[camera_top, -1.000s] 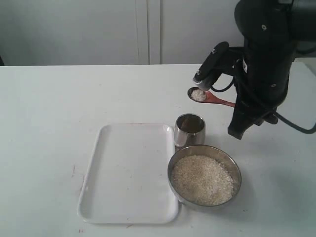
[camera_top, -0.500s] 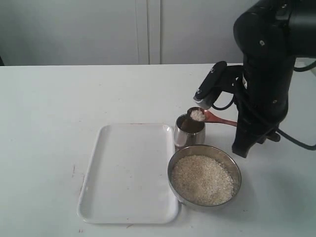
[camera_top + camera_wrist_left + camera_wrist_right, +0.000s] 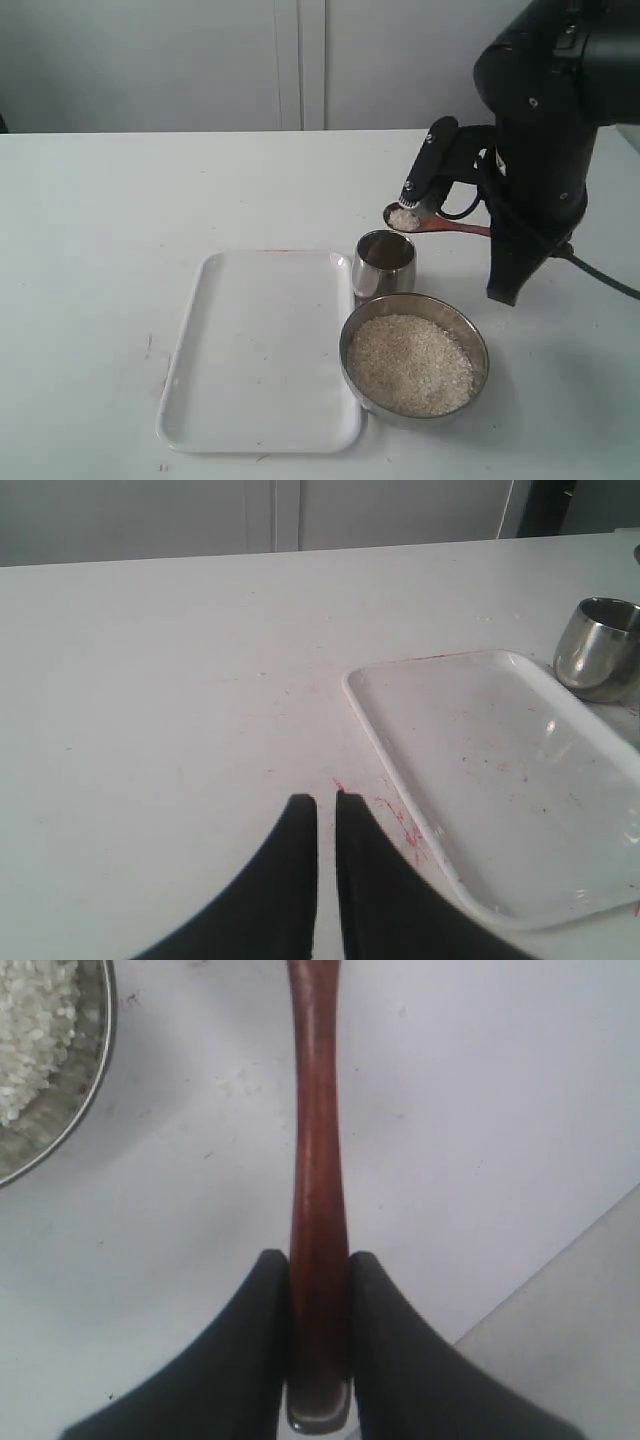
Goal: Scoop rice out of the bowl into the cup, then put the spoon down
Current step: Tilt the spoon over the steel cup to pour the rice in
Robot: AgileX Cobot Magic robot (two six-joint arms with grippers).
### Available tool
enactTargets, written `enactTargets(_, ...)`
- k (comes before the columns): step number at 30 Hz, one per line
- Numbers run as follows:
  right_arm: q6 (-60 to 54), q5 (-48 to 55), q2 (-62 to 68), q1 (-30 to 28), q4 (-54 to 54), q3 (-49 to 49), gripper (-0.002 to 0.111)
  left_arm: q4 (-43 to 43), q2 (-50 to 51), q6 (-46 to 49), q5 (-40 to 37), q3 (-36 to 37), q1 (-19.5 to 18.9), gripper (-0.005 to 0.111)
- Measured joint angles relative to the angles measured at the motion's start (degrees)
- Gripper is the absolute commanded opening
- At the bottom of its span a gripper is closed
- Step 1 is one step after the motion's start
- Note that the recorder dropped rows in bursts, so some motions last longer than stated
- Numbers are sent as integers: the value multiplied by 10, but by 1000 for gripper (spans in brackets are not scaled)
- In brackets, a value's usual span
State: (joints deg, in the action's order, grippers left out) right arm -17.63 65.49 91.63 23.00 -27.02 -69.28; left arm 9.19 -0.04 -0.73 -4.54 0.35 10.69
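Observation:
The dark reddish-brown spoon (image 3: 430,222) hangs in the air with a small heap of rice (image 3: 403,218) in its oval end, just above and behind the cup (image 3: 384,262). My right gripper (image 3: 319,1260) is shut on the end of the spoon handle (image 3: 316,1160). The wide steel bowl (image 3: 478,345), full of rice (image 3: 408,363), stands in front of the cup; its rim (image 3: 88,1110) shows in the right wrist view. Over bare table beside the tray, my left gripper (image 3: 326,800) is slightly open with nothing in it; the cup (image 3: 597,645) lies far off.
A white tray (image 3: 260,350) lies left of the cup and bowl, and its near corner (image 3: 480,770) is next to my left gripper. The black right arm (image 3: 540,130) rises behind and right of the cup. Red specks mark the table by the tray.
The loaded spoon came down from high behind the cup to its rim, then rose slightly and shifted right. It still holds rice. The bowl, cup and tray have not moved.

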Motion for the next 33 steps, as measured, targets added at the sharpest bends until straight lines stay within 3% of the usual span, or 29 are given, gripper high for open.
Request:
enactTargets(16,-19,-39,31,0,-63,5,0,0,0,0,0,0,0,14)
enactTargets(33,-33,-29,47,62,-200,5,0,0,0,0,0,0,0,14)
